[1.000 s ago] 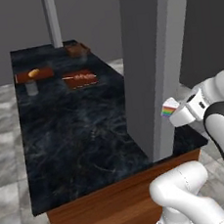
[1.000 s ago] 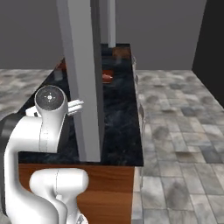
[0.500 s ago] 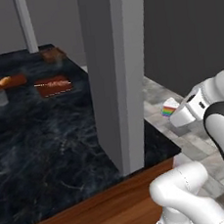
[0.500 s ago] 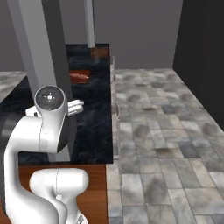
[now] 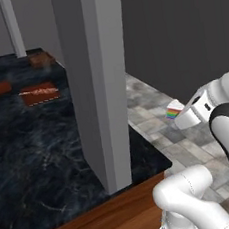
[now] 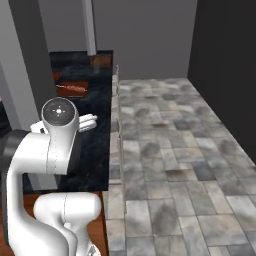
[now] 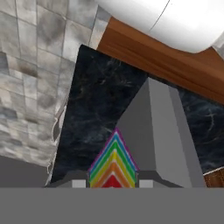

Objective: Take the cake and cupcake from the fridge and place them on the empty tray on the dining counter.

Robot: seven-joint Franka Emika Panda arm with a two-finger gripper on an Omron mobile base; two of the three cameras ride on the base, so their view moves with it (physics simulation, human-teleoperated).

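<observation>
Cake (image 7: 113,165) | rainbow-striped wedge, white frosting | fingers (image 7: 78,183) clamped on its sides

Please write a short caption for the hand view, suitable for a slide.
Gripper holding the rainbow-striped wedge of cake above the black marbled dining counter, beside a grey pillar.
</observation>
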